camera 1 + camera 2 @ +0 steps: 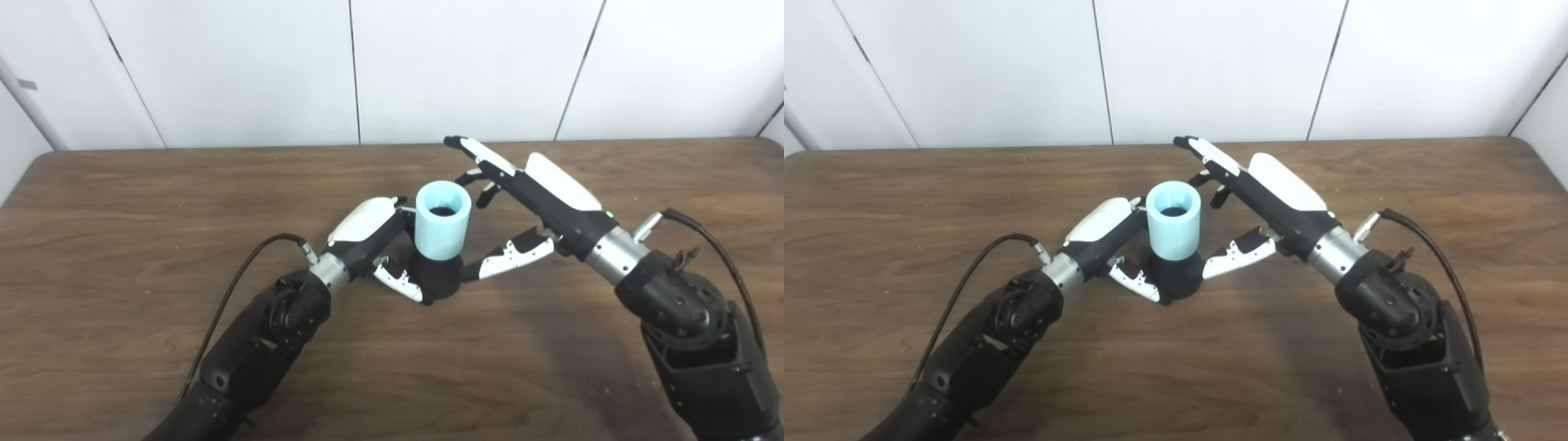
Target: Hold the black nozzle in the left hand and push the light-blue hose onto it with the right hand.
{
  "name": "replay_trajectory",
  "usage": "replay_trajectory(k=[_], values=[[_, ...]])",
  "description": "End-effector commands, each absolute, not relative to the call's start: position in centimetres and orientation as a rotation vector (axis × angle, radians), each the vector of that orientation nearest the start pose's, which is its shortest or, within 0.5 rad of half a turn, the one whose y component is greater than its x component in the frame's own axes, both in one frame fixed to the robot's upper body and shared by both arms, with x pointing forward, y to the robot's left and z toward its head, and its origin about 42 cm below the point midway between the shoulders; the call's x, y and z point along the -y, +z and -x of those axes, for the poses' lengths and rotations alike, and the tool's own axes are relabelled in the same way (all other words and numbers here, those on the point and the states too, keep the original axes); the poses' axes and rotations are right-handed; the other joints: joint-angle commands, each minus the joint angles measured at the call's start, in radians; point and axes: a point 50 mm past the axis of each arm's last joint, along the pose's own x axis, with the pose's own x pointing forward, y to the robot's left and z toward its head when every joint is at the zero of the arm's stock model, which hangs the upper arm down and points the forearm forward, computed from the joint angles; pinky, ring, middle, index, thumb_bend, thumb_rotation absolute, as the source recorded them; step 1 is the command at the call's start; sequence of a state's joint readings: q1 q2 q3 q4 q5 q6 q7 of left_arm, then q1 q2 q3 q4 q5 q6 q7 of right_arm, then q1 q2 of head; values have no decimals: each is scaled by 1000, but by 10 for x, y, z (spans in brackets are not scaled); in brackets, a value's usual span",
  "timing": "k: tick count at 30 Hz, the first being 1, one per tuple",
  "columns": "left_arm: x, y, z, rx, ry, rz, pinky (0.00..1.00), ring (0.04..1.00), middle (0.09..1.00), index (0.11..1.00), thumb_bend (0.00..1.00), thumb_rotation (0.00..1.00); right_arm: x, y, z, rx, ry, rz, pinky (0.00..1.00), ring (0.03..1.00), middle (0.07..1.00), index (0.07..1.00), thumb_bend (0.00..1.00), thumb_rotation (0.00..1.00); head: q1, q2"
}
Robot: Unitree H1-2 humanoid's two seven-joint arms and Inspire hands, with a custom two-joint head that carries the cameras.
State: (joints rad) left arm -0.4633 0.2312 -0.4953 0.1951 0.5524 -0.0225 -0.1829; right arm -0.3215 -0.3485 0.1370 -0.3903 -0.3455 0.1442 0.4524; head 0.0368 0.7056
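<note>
Two parts joined, mid-table: light-blue hose upright on black nozzle. Left hand clamped on nozzle. Right hand spread beside hose, apart from it. Seating apparently done; release left.

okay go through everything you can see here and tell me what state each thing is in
Light-blue hose: upright, seated on the nozzle, open end up.
Black nozzle: standing on the table, top inside the hose.
Left hand: shut on the black nozzle.
Right hand: open, fingers spread beside the hose, thumb near the nozzle.
Table: wooden, bearing the assembly.
</note>
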Motion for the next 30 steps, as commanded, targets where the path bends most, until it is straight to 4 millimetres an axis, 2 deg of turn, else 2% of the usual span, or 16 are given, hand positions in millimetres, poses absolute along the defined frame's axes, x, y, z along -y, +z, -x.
replay_trajectory(k=[1, 3, 7, 17, 22, 26, 27, 28, 30], values=[[-141, 130, -383, 155, -672, -1039, 1000, 602, 475, 494, 525, 0, 223, 287, -334, 446, 414, 743, 582, 770, 918, 965, 550, 171, 3, -1], [-141, 130, -383, 154, -671, -1036, 1000, 602, 477, 492, 525, 0, 226, 281, -335, 390, 377, 723, 561, 744, 875, 933, 538, 66, 5, 0], [-143, 130, -382, 153, -667, -1032, 1000, 603, 475, 494, 524, 0, 229, 270, -337, 308, 314, 693, 545, 724, 839, 881, 570, 23, 6, -5], [-146, 139, -387, 180, -655, -1032, 1000, 596, 480, 491, 524, 0, 234, 238, -342, 158, 177, 546, 530, 719, 834, 861, 592, 0, 14, -13], [-147, 140, -388, 191, -646, -1027, 1000, 587, 483, 489, 524, 0, 232, 234, -339, 179, 152, 504, 543, 713, 837, 865, 602, 0, 12, -13], [-149, 140, -387, 192, -630, -1009, 1000, 609, 495, 493, 523, 0, 235, 228, -335, 261, 161, 559, 540, 700, 833, 870, 612, 0, 11, -11], [-149, 139, -386, 194, -626, -1001, 1000, 634, 581, 495, 522, 32, 236, 227, -335, 262, 173, 554, 543, 701, 833, 894, 618, 0, 11, -10], [-149, 139, -385, 196, -623, -996, 1000, 667, 660, 608, 662, 66, 236, 226, -334, 261, 181, 547, 552, 708, 836, 936, 628, 0, 11, -9], [-148, 139, -384, 201, -617, -986, 1000, 725, 754, 727, 789, 97, 236, 225, -333, 251, 199, 542, 564, 718, 844, 983, 643, 0, 10, -7]])
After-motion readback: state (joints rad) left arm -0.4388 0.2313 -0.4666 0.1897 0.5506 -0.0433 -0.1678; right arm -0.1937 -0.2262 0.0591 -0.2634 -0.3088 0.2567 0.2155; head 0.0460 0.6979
